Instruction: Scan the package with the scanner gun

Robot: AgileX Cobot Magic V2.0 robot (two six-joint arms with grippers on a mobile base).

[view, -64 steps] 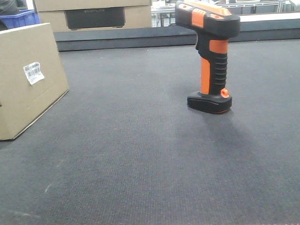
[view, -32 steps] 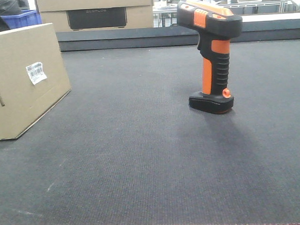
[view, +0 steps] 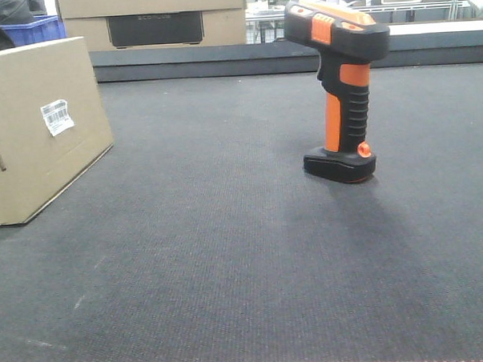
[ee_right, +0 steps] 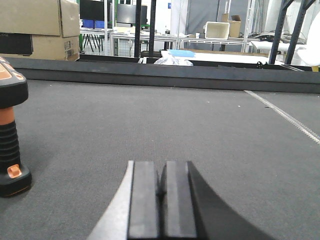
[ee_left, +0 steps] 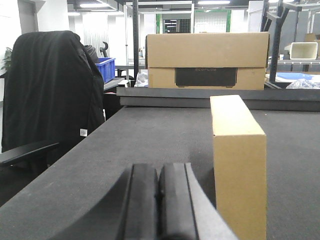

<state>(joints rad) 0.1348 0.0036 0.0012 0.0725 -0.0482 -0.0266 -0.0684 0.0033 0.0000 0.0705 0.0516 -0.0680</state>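
we count one package (view: 39, 130) at the left of the dark surface (view: 229, 254), tan with one white barcode sticker and a narrow slot, and one scanner gun (view: 342, 88) standing upright on its foot well to the right. only the wrist views show our end effectors: left end effector (ee_left: 159, 210) and right end effector (ee_right: 162, 200), each clenched on nothing.
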